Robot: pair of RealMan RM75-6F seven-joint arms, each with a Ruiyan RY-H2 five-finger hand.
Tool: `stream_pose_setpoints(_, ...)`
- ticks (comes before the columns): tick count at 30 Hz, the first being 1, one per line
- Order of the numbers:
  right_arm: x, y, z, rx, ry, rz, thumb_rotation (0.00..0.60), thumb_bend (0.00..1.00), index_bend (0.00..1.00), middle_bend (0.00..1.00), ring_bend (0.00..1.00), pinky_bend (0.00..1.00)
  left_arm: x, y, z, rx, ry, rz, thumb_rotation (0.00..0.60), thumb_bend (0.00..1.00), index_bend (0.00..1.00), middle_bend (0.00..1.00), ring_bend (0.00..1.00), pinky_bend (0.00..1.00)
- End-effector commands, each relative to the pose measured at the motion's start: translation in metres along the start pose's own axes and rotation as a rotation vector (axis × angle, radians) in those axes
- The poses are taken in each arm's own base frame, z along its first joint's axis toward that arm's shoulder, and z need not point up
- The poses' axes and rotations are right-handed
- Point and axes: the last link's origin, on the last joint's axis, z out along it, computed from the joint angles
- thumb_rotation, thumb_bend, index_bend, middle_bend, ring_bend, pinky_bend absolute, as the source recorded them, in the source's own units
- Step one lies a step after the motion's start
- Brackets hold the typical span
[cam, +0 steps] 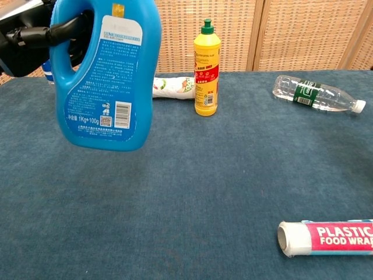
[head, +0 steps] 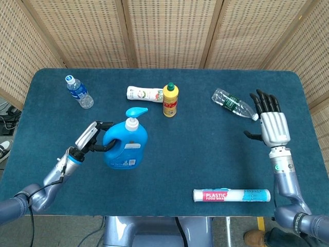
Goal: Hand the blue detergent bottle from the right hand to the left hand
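The blue detergent bottle (head: 125,147) with its white pump neck and blue spout hangs upright above the table, left of centre. My left hand (head: 91,140) holds it by the handle, fingers hooked through the loop. In the chest view the blue detergent bottle (cam: 108,76) fills the upper left, its back label facing the camera, and my left hand (cam: 32,38) shows dark at the handle. My right hand (head: 271,125) is far off at the right side of the table, fingers spread, holding nothing. The chest view does not show it.
A yellow bottle (head: 170,100) stands at centre back with a white tube (head: 144,93) lying beside it. A small water bottle (head: 78,91) stands back left, a clear bottle (head: 234,104) lies back right. A plastic wrap roll (head: 231,195) lies near the front edge.
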Motion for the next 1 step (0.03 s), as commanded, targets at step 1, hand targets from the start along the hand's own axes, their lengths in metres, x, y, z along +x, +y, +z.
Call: stream_pose_setpoints(1,-0.0061,0.0142,-0.0104,-0.010,-0.028,-0.023,0.600,0.00,0.00,0.00,0.00,0.00,-0.0065,-0.0032,-0.0068,-0.020,-0.004,0.004,0.600,0.97,0.87,0.80,0.60,0.83)
